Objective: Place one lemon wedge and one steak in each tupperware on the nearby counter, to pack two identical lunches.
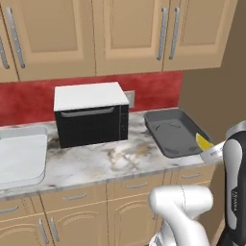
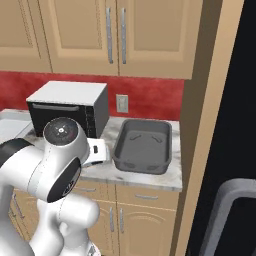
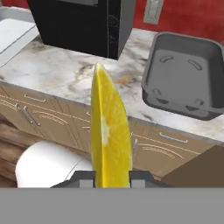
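Marbled counter (image 1: 110, 161) over tan cabinets, with a red backsplash behind it, is the setting; the dark grey tray (image 3: 183, 78) at its right end serves as the landmark. The pincer (image 3: 112, 178) is clamped nearly closed on a lemon wedge (image 3: 109, 131), which stands on edge between the finger tips in the hand view, pointing up toward the counter front. In the left base view the same wedge (image 1: 203, 142) shows as a yellow sliver at the tray's near right corner, held just off the counter edge beside the arm. The tray (image 1: 174, 130) looks empty in every view: bare floor, no wedge, no steak. Left of the tray stands a black toaster oven (image 1: 91, 115) with a white top, and further left again lies a pale shallow container (image 1: 21, 156), whose contents, if any, I cannot make out. No steak or second wedge can be pointed to. By my reading the task is at its very start: one wedge is in hand and close to the tray but not yet placed, and everything else remains to do.
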Available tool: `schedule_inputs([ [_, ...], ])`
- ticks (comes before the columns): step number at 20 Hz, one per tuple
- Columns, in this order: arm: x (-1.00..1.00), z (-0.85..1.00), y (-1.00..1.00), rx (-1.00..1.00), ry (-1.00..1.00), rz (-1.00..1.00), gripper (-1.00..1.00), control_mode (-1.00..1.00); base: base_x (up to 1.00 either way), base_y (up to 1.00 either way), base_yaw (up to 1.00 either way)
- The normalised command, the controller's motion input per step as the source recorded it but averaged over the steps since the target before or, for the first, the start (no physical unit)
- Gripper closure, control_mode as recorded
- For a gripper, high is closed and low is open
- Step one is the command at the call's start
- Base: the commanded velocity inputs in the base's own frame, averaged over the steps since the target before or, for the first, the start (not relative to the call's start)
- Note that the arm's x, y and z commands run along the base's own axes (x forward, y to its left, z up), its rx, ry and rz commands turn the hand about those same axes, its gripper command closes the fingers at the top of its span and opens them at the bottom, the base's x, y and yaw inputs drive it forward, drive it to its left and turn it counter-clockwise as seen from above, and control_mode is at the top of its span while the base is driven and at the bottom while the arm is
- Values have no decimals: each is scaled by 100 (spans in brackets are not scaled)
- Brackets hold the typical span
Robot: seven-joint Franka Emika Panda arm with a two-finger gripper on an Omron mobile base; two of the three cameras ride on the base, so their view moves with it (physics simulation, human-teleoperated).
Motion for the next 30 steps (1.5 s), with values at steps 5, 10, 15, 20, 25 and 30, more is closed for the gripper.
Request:
schedule_inputs([
  [5,0,0,0,0,0,0,100,100,49,0,-3],
  [10,39,-24,-6,0,0,-1,100,-100,23,0,0],
  [15,59,-55,-26,0,1,-4,100,-100,0,0,0],
  [20,68,-55,-46,0,2,-6,100,-100,0,0,0],
  [25,94,-36,-38,0,11,-6,100,-100,0,0,0],
  [30,98,-18,-37,0,17,-2,100,-100,0,0,0],
])
